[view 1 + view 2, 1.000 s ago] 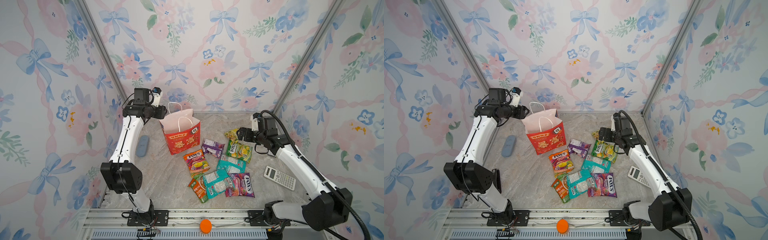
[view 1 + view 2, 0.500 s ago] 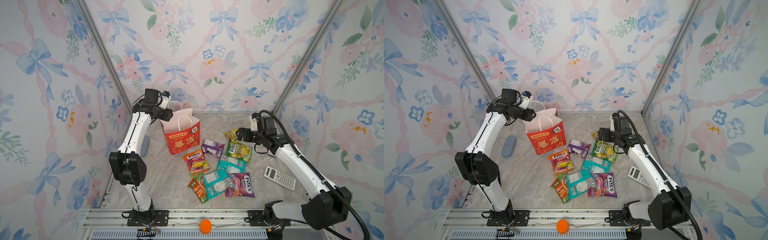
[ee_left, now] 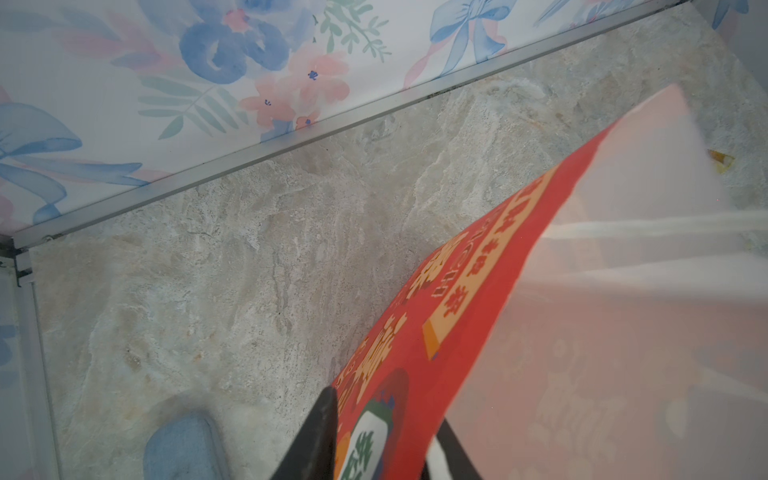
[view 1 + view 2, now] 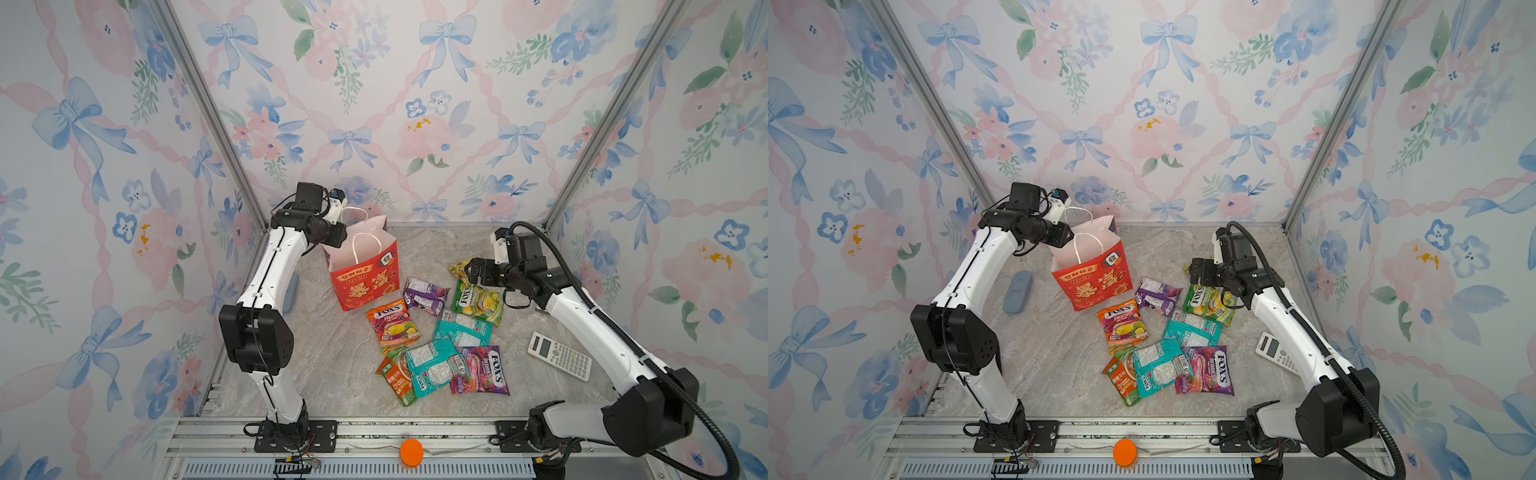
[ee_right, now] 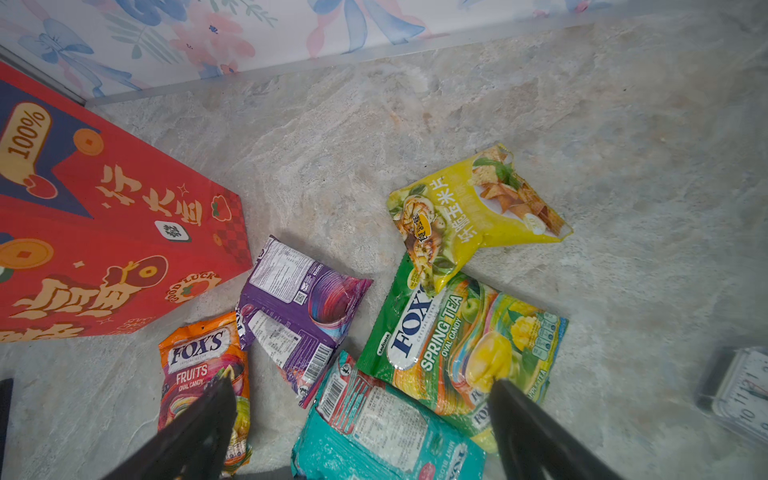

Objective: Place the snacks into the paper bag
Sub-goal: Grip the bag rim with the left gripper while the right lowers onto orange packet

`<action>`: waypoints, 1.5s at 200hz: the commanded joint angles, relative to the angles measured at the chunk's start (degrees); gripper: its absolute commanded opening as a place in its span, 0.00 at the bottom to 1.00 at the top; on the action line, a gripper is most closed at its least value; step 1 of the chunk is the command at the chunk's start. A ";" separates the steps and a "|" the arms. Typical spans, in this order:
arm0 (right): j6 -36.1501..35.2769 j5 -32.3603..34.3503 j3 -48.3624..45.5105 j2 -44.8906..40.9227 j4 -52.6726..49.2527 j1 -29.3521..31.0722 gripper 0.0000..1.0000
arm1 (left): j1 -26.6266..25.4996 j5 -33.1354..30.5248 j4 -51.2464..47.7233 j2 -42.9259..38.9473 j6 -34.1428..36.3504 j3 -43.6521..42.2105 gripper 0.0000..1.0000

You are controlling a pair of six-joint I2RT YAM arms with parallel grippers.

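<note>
Tabletop with the paper bag [image 4: 365, 286] standing upright at the rear left, open mouth up, its front printed "RICH" over gold Chinese characters. Its side panel reads "100%" and its front "GOOD LUCK" in the right wrist view. The snacks [image 4: 436, 332] lie loose on the table just right of and in front of the bag, none inside that can be seen. Legible packets are the orange "FOX'S FRUITS OVAL CANDY" [image 5: 199, 365], the green "FOX'S SPRING TEA OVAL CANDY" [image 5: 449, 345] and the purple "FOX'S BERRIES" [image 4: 484, 370].

The left gripper [image 3: 384, 409] straddles the bag's left wall with narrowed jaws; whether they pinch the paper cannot be told. The right gripper [image 5: 361, 384] hangs above the packets, jaws spread wide and holding nothing.
</note>
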 commanded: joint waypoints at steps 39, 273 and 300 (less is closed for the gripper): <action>3.91 -2.25 2.07 3.34 1.89 5.18 0.98 | -0.21 -1.08 -5.12 -4.99 -5.91 -3.43 0.18; 20.19 -11.50 -5.56 12.21 9.73 20.28 0.90 | -0.16 6.19 -5.03 -0.10 -5.90 2.46 0.39; 20.31 -11.58 -5.00 15.07 9.91 21.13 0.87 | -0.07 5.68 -5.03 -0.11 -6.11 2.55 0.27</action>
